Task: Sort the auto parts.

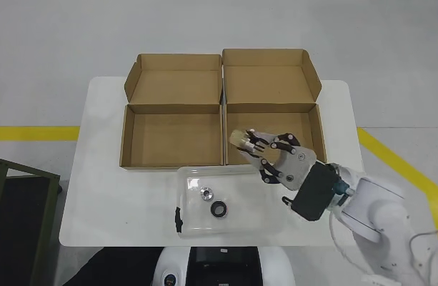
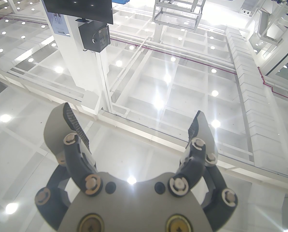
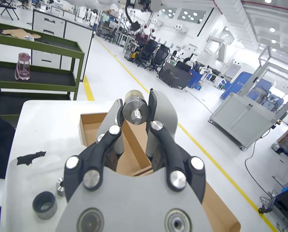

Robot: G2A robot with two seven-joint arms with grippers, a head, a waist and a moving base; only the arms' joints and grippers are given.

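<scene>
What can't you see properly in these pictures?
- Right box floor, top view: partly covered by the right gripper.
- Metal cylinder, right wrist view: its sides sit behind the fingers gripping it.
- Small silver part, right wrist view: half hidden behind the gripper.
- Black ring, top view: too small for details.
- Left gripper, left wrist view: it faces the ceiling, so whatever lies beneath is unseen.
</scene>
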